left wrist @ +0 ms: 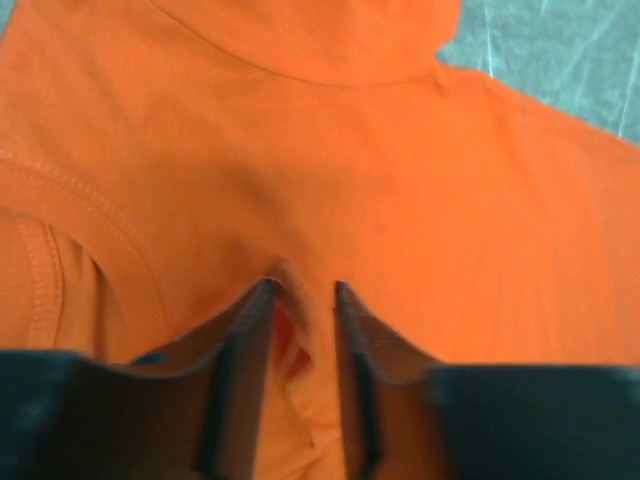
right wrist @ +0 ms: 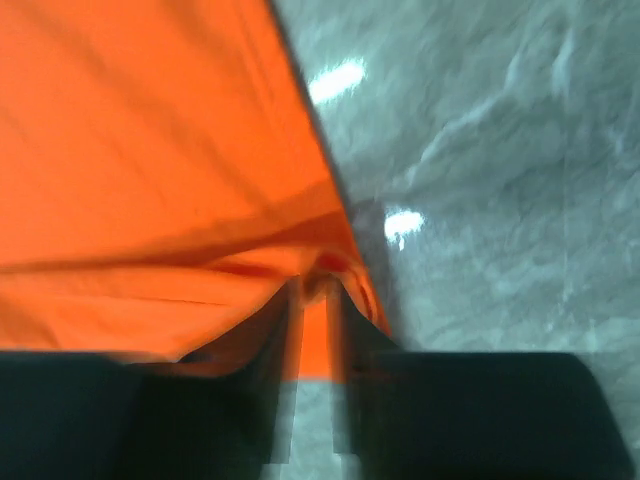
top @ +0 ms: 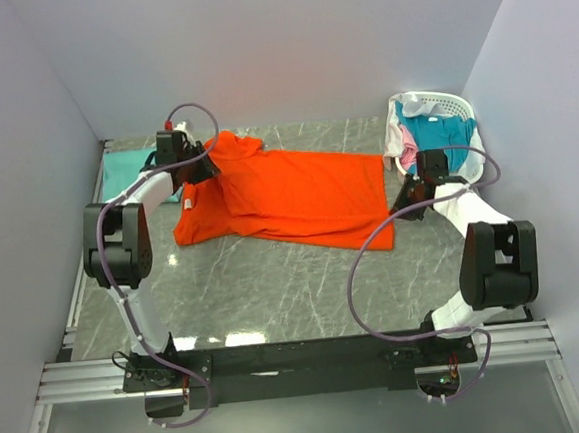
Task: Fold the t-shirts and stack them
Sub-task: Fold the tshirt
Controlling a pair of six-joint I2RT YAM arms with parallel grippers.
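The orange t-shirt (top: 298,196), mid-table and barely folded, is being let go by the left gripper (left wrist: 300,292) at its far-left end and the right gripper (right wrist: 315,287) at its right edge, with 1 mint-green t-shirt (top: 126,175) far left and other t-shirts (top: 431,131) in the far-right basket (top: 441,97).

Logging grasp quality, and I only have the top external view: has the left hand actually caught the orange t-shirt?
Observer: No. The left wrist view shows the left hand opening around a raised pinch of the orange t-shirt.
Operator: And the right hand?
Observer: In the right wrist view, the right hand is opening on the shirt too, with cloth bunched between its fingers.
Operator: At the edge, or further in?
Observer: At the very edge: the grey marbled table shows directly beside the pinch.
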